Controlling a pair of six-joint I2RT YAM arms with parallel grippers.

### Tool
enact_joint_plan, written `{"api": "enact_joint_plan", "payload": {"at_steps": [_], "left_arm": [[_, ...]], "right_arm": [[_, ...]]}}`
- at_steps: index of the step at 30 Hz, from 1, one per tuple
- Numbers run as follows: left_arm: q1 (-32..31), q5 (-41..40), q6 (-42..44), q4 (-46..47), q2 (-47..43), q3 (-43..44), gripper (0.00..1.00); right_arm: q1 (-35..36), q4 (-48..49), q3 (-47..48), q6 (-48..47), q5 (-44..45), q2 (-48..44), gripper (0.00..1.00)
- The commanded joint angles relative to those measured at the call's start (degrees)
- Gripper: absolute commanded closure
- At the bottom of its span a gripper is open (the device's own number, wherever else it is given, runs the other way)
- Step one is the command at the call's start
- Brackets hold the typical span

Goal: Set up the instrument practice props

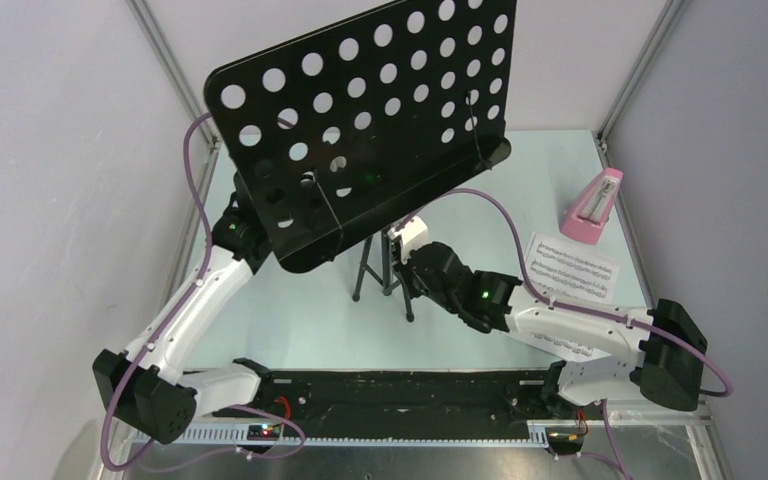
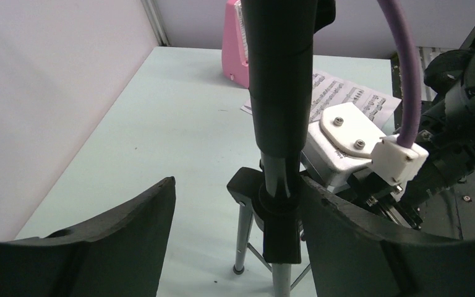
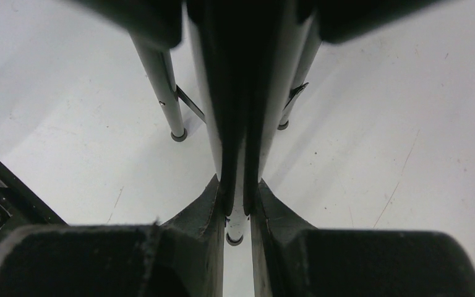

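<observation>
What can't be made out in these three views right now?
- Top view: left gripper hidden under the music stand desk.
- metronome: face too small in the top view; in the left wrist view cut by the top edge and the stand pole.
- sheet music: notes too small to read; near edge covered by the right arm in the top view.
- Right wrist view: above the right gripper, a dark blur, too close.

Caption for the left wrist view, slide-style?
Left tool open astride the music stand post; pink metronome and sheet music beyond.
</observation>
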Motion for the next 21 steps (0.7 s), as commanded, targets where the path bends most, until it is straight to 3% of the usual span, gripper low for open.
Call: {"api": "enact_joint_plan", "payload": {"at_steps": [1, 13, 18, 21], "left_arm": [[0.7, -2.6, 1.0, 0.8, -2.4, -1.6, 0.24], [1.1, -6.9, 1.5, 0.6, -5.4, -4.4, 0.2], [1.9, -12.3, -0.6, 0.6, -8.0, -4.8, 0.03], [2.5, -13.1, -1.5, 0.6, -9.9, -6.2, 0.01]], "right_arm": [[2.0, -15.2, -0.9, -2.6, 2.6, 3.9, 1.0], [2.0, -15.5, -0.5, -1.6, 2.2, 5.4, 1.0], [2.0, -15.8, -0.5, -1.4, 2.0, 5.5, 1.0], [2.1, -15.6, -0.5, -1.3, 1.8, 5.6, 1.0]]}}
